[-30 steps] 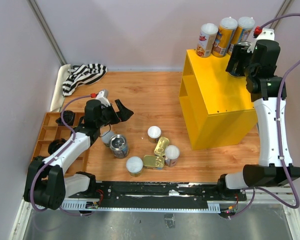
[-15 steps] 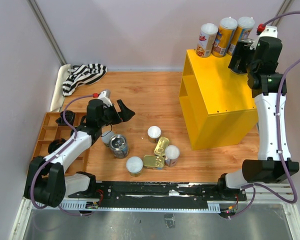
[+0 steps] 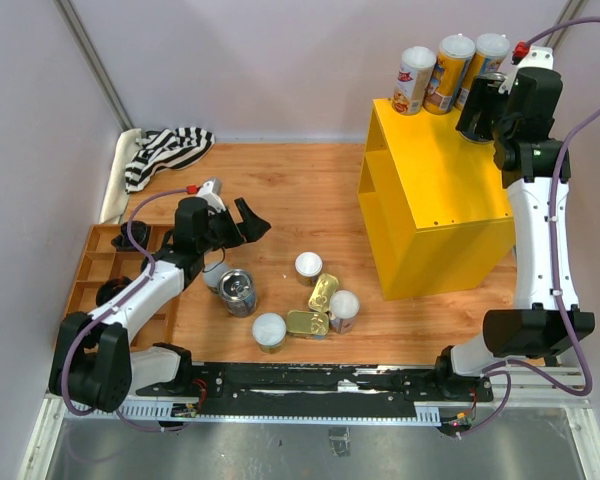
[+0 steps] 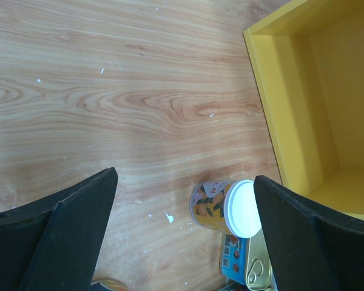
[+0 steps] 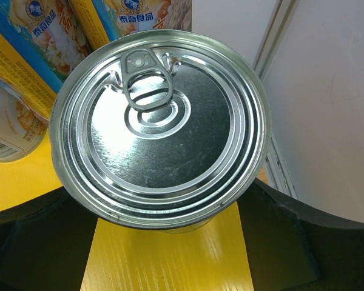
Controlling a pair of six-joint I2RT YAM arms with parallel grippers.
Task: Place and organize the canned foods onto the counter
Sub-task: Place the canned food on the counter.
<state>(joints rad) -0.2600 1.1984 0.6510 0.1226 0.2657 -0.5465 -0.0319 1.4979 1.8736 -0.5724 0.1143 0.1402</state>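
Over at the far right corner of the yellow cabinet point(image 3: 435, 190), the right tool point(image 3: 483, 108) is clamped round a silver-topped can point(image 5: 161, 124), a finger pressed to either side of it and the ring-pull lid facing up. I cannot tell whether the can's base touches the cabinet top. Just beside it, along the cabinet's far edge, three tall white-lidded tubes stand upright: a red-and-white tube point(image 3: 415, 82), an orange tube point(image 3: 450, 72) and a third tube point(image 3: 493, 47) half hidden behind the tool.

The left tool point(image 3: 242, 222) hangs over the wooden desk point(image 3: 310, 190), left of its middle, fingers spread wide with nothing between them. Ahead of it, toward the cabinet, stands a fruit-printed tube point(image 4: 224, 207).

The other cans sit in a loose cluster by the middle of the desk's near edge: a silver-topped can point(image 3: 238, 292) standing upright, a flat gold tin point(image 3: 323, 292), a second gold tin point(image 3: 306, 322), and two more white lids, the right-hand tube point(image 3: 343, 308) touching the tins and the nearest tube point(image 3: 269, 330) just apart.

A striped cloth point(image 3: 165, 150) lies at the far left corner, and a wooden tray point(image 3: 105, 265) runs along the left edge
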